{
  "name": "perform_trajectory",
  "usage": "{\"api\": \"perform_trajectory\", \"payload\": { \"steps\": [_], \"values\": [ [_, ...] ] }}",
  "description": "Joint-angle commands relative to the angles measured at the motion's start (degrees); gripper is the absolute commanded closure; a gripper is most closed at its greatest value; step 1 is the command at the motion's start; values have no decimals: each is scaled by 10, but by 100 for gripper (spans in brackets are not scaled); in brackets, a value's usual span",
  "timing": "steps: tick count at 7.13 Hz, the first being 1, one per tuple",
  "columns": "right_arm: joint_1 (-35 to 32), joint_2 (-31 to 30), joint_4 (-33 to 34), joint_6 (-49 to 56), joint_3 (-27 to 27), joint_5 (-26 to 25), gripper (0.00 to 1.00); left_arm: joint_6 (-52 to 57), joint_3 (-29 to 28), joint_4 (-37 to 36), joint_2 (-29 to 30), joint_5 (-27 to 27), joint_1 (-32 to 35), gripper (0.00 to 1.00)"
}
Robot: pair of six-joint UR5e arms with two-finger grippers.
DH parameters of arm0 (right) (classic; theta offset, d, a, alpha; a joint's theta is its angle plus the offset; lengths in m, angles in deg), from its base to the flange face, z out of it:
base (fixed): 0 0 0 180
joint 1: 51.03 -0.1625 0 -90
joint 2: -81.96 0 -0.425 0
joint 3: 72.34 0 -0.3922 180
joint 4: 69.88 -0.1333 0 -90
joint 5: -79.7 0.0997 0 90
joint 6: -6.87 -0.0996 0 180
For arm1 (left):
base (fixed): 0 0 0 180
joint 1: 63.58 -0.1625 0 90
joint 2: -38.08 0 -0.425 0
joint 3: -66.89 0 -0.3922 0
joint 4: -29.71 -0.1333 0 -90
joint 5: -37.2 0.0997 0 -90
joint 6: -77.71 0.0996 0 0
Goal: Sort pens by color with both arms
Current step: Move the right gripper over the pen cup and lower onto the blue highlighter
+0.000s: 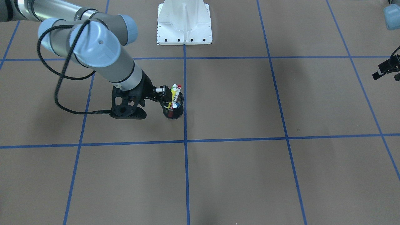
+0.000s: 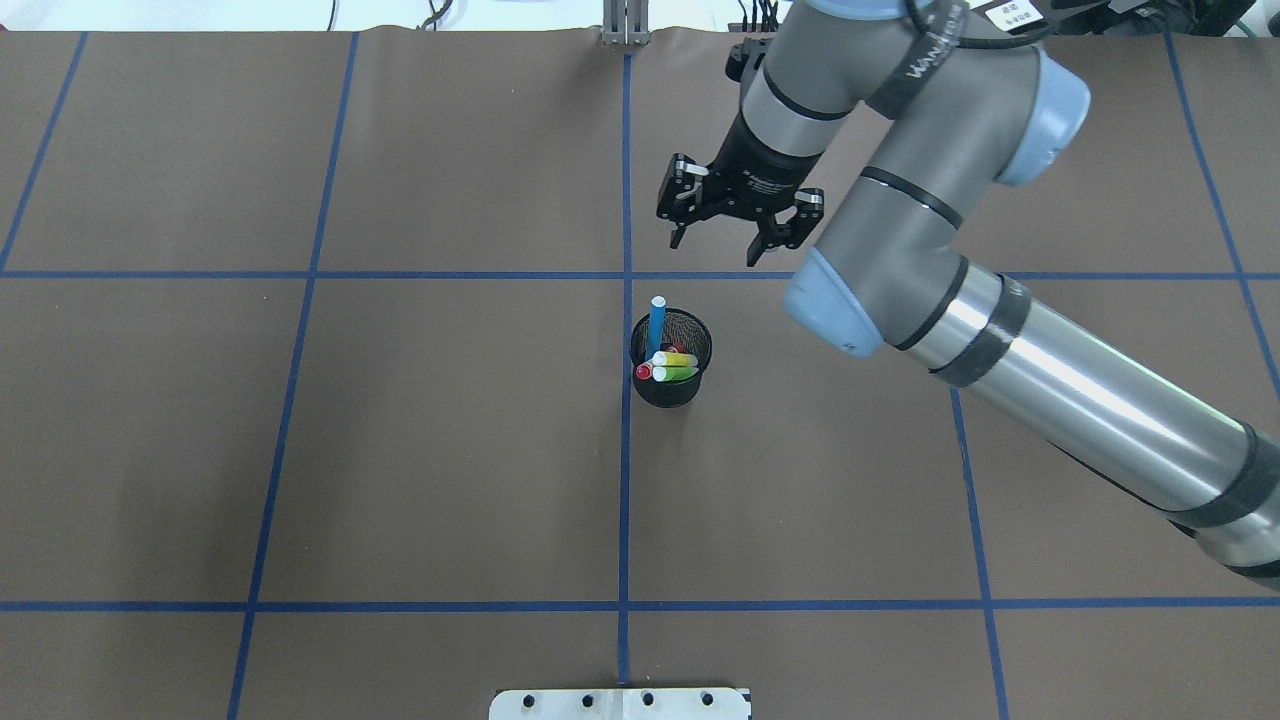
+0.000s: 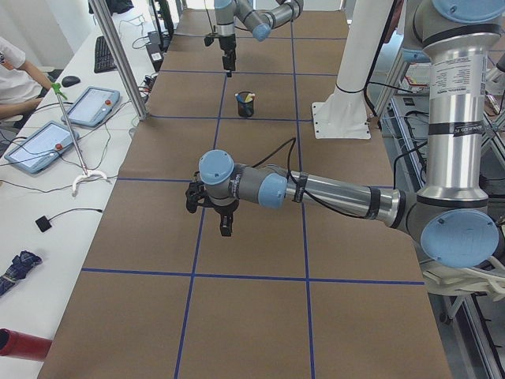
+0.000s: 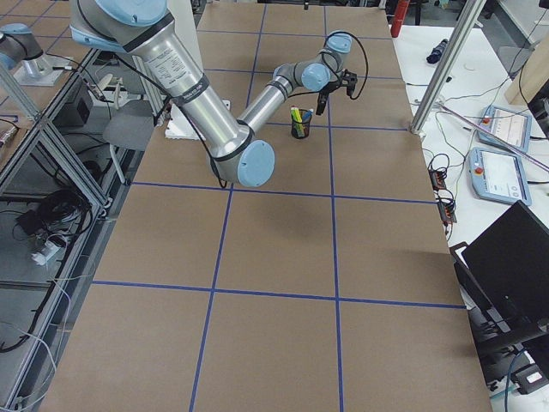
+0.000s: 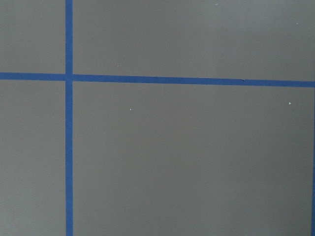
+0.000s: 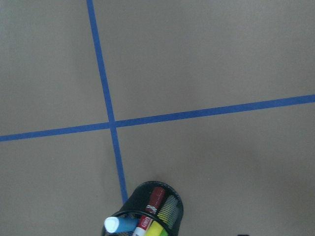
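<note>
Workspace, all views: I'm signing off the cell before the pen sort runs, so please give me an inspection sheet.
Surface: brown paper-covered table with a blue tape grid.
Job's things: blue pen, yellow pen, green pen and white pen with a red end all stand in the black mesh cup; none sorted yet.
Clutter: nothing seen on the table.
Grippers: right gripper open, beside the cup, holding nothing; left gripper far off along the table, open.
Cables: black cable loops loosely from the right arm to its gripper.
Surroundings: white base mount; side bench with tablets; a person seated there.
</note>
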Motion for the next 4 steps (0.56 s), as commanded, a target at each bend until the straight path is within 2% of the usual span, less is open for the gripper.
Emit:
{"api": "perform_trajectory", "payload": {
  "steps": [1,2,3,4],
  "values": [
    [30,36,1,1,-40,-16,18,0,-1,0,0,0,-2,0],
    [47,35,1,3,-42,-44,23,0,-2,0,0,-1,-2,0],
    [48,32,1,11,-47,-49,30,0,-2,0,0,-1,-2,0],
    [52,29,0,21,-53,-50,33,0,-2,0,0,-1,-3,0]
  ]
}}
